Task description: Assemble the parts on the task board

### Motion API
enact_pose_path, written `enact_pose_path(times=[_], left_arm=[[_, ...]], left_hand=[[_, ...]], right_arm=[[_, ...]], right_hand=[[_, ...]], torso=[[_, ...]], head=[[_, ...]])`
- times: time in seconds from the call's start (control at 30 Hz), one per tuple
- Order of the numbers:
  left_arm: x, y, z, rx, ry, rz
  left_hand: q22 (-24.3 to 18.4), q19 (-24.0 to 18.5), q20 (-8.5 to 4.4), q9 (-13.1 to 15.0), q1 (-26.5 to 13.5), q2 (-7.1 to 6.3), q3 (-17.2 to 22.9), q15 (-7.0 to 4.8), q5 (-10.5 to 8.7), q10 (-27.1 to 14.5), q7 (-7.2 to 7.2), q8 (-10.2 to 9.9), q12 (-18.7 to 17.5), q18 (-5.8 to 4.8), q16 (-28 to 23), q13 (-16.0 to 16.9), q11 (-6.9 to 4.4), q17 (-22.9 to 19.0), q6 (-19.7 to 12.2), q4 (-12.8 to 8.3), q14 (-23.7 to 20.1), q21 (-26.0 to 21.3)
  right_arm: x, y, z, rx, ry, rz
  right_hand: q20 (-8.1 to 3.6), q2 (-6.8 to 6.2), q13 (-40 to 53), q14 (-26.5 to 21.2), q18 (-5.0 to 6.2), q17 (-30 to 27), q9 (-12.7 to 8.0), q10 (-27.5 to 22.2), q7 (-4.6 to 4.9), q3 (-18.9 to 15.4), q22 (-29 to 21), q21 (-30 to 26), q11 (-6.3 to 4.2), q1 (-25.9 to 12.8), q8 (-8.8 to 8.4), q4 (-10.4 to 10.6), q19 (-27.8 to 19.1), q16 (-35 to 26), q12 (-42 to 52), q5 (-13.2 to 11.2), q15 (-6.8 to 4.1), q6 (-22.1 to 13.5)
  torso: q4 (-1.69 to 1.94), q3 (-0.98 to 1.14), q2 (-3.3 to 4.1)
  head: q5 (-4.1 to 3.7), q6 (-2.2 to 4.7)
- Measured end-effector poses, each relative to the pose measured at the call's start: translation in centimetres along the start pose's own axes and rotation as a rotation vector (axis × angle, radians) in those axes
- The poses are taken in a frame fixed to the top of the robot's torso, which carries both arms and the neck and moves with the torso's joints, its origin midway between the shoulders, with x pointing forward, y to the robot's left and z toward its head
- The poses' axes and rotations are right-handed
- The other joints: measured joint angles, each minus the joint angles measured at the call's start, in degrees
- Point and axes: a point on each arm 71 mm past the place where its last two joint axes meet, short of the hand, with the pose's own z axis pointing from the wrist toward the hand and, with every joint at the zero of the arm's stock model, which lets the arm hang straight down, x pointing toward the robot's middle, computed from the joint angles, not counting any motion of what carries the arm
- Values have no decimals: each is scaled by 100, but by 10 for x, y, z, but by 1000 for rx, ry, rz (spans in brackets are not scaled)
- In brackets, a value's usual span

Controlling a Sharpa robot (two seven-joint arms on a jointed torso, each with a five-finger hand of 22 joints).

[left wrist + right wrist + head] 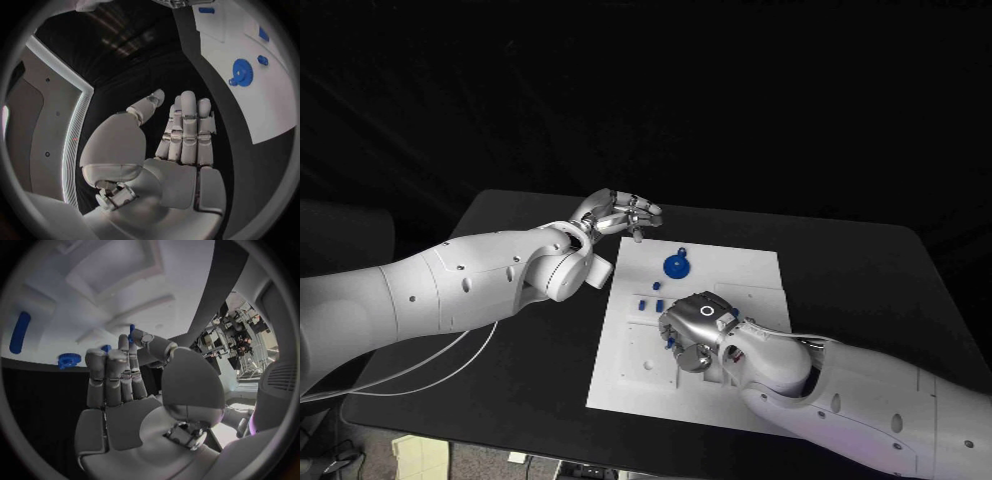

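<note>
We judge the main risk to be the right hand (692, 322), pinching a small blue peg (132, 333) between thumb and fingertip over the white board (733, 275), letting it slip or go in crooked if it descends off-line. The board lies mid-worktop (877, 260), with a blue gear (676, 266) at its 12 o'clock end. The left hand (620, 212), at 10 o'clock off the board, holds nothing, fingers partly curled.
</note>
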Motion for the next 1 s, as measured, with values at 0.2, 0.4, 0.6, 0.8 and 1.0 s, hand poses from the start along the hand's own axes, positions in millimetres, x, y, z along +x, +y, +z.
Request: enact_pose_path(times=[0.2, 0.4, 0.6, 0.8, 1.0], left_arm=[[0, -1, 0, 1, 0, 0], [0, -1, 0, 0, 1, 0], [0, -1, 0, -1, 1, 0], [0, -1, 1, -2, 1, 0], [0, -1, 0, -3, 1, 0]], left_hand=[[0, 0, 0, 0, 0, 0, 0, 0, 0, 0, 0, 0, 0, 0, 0, 0, 0, 0, 0, 0, 0, 0], [-1, 0, 0, 0, 0, 0, 0, 0, 0, 0, -1, 0, 0, 0, 0, 0, -1, 5, -1, 0, 0, 0], [-1, 0, 1, 1, 0, 0, 0, 0, 0, 1, -1, 0, 0, 0, 0, 0, -1, 5, -1, 0, 0, 0], [4, 0, 1, -5, 0, 0, 0, 0, 0, 1, -2, 0, 0, 0, 0, 0, -1, 10, -2, 0, 0, 0], [4, -1, 2, -4, 0, 0, 0, 0, 0, 1, 17, 0, 0, 0, 0, 0, -2, 10, -24, 0, 0, 0]], right_arm=[[0, 2, 2, -1, -2, -1], [0, 3, 3, -2, -3, -1], [0, 3, 3, -2, -2, -1], [0, 3, 2, -1, 1, 0], [1, 3, 2, 0, 6, -1]], right_hand=[[1, 0, 0, 1, 0, 0, -3, 0, -19, 0, 0, 0, 0, 0, 9, 0, -1, 0, 0, 0, 1, 19], [8, 0, -1, 4, -1, 0, -1, 0, -19, 0, -1, 0, 0, 0, 17, 0, -8, 0, 0, 0, 3, 19], [9, 0, -2, -3, 0, 0, 2, 0, -19, 15, 0, 0, 0, 0, 18, -17, -9, 0, 0, 0, -4, 19], [-4, 0, -3, -8, 0, 0, 3, 0, -19, 15, 4, 0, 0, 0, 18, -17, 4, 0, 0, 0, -9, 19], [-12, 0, 0, -7, 0, 0, 3, 0, -19, 15, 4, 0, 0, 0, 16, -17, 12, 0, 0, 0, -9, 19]], torso=[[2, 1, 2], [4, 2, 4], [2, 1, 4], [-2, 2, 2], [0, 3, 0]], head=[[1, -2], [-13, -23], [-6, -34], [0, -47], [5, -56]])
